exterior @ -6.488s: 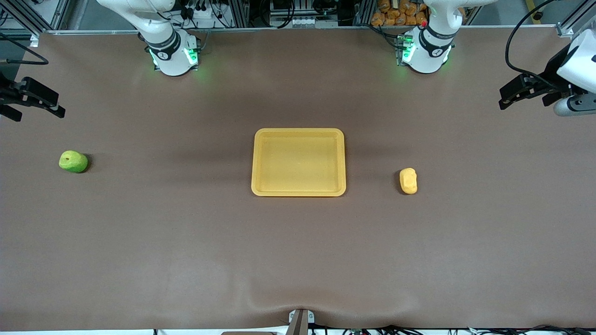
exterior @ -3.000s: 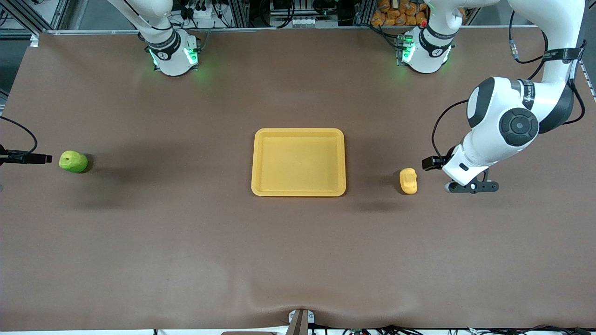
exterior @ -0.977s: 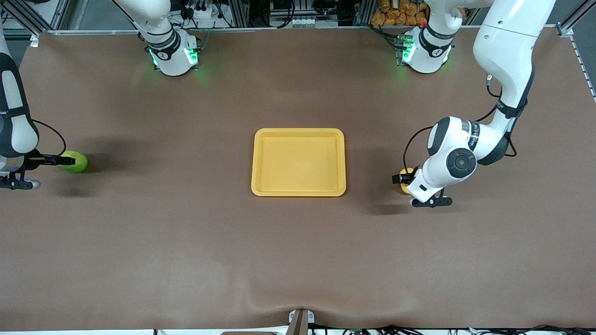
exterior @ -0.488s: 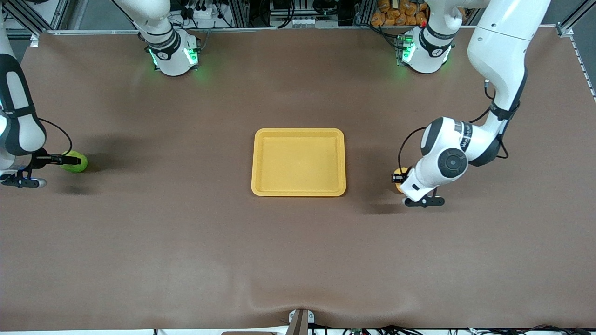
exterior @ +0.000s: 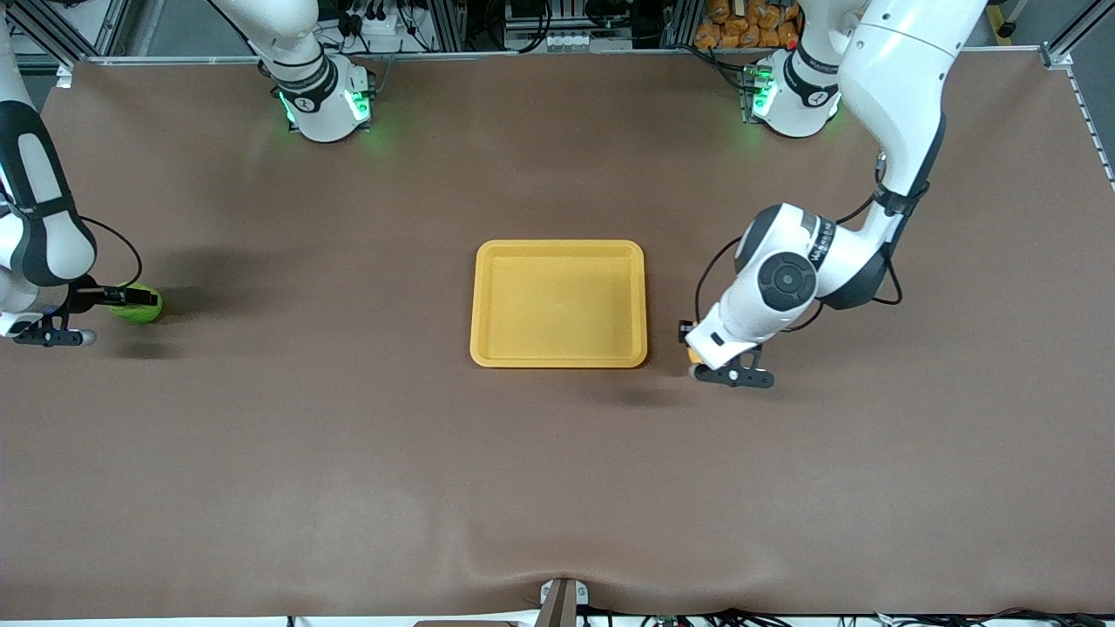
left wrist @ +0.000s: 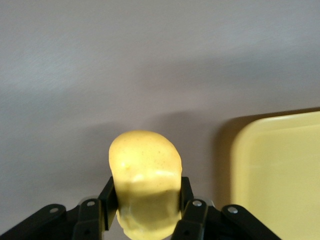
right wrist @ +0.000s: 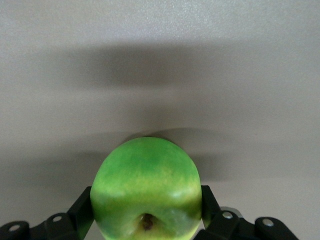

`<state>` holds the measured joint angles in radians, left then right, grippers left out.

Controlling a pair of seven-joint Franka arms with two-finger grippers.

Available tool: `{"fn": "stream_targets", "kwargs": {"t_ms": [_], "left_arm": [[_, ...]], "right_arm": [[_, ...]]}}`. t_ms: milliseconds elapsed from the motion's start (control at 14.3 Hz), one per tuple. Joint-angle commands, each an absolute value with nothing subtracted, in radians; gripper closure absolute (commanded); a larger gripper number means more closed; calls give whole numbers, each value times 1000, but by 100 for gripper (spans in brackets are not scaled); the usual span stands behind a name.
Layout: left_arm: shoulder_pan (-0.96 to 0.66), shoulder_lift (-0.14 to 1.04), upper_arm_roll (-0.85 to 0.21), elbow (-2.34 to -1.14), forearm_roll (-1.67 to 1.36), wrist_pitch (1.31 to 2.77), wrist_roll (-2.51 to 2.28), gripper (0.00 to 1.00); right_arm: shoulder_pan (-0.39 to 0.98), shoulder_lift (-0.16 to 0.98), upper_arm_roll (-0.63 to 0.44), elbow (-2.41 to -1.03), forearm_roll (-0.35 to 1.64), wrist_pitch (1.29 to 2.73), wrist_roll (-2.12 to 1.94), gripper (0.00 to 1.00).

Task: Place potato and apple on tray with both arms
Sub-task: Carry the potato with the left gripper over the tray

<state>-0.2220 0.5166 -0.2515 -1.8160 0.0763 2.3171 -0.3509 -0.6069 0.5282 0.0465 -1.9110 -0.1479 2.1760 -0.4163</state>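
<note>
The yellow-orange potato (left wrist: 145,172) is clamped between the black fingers (left wrist: 108,199) of my left gripper (left wrist: 145,200), which is shut on it. In the front view only a sliver of the potato (exterior: 694,355) shows under the left gripper (exterior: 690,342), just above the table beside the tray's edge toward the left arm's end. The empty yellow tray (exterior: 557,305) lies mid-table, and its corner (left wrist: 280,175) shows in the left wrist view. At the right arm's end, my right gripper (exterior: 135,302) is shut on the green apple (exterior: 145,308), stem dimple facing the wrist camera (right wrist: 146,190).
Both arm bases (exterior: 327,100) (exterior: 793,96) glow green along the edge of the table farthest from the front camera. A small metal bracket (exterior: 562,601) sits at the edge nearest to that camera. Brown mat surrounds the tray.
My left gripper closed on the potato and carried it toward the tray. My right gripper closed on the apple, which stays where it was.
</note>
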Motion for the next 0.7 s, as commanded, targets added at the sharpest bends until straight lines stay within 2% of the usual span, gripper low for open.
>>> {"fn": "stream_targets", "kwargs": {"t_ms": [0, 279, 628], "left_arm": [[-276, 572, -267, -1723, 90, 2310, -359, 100], [-368, 655, -262, -1617, 95, 2310, -383, 100], [-442, 679, -250, -1615, 97, 2298, -460, 100]], "right_arm": [[-629, 517, 71, -1921, -132, 2169, -446, 100], [-606, 497, 75, -1850, -132, 2027, -479, 100], [-535, 414, 75, -1819, -132, 1918, -488, 100]]}}
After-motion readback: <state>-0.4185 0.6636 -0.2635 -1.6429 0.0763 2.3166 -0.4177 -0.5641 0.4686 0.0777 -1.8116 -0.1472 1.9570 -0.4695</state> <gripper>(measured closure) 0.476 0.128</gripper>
